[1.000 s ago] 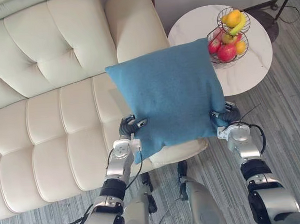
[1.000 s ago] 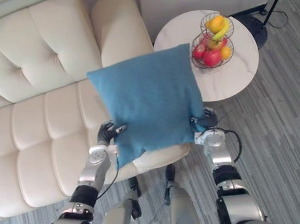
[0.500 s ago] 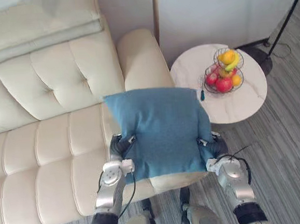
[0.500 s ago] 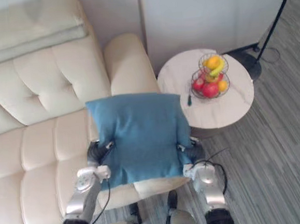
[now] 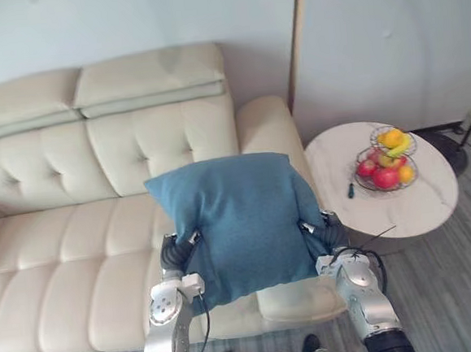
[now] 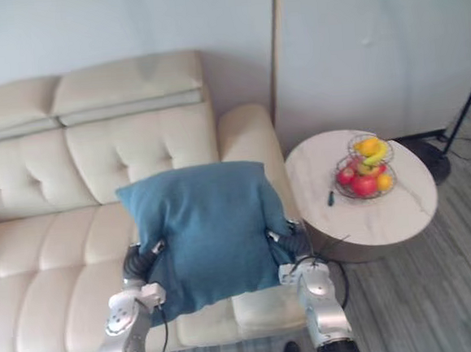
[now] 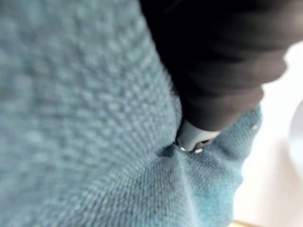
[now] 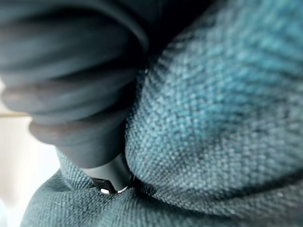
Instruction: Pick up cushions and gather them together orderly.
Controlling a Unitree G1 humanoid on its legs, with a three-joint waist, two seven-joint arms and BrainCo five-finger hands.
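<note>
Both hands, left (image 5: 176, 251) and right (image 5: 328, 234), clutch the lower corners of one blue cushion (image 5: 237, 217), fingers curled into its cloth, holding it upright above the sofa (image 5: 69, 238). Pickup looks done; placing it neatly among others remains.

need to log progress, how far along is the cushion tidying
Done: one blue cushion is picked up. In hand: the left hand and right hand grip its two sides, holding it above the sofa seat. Left: setting it down neatly; no gathered group of cushions is visible yet.
</note>
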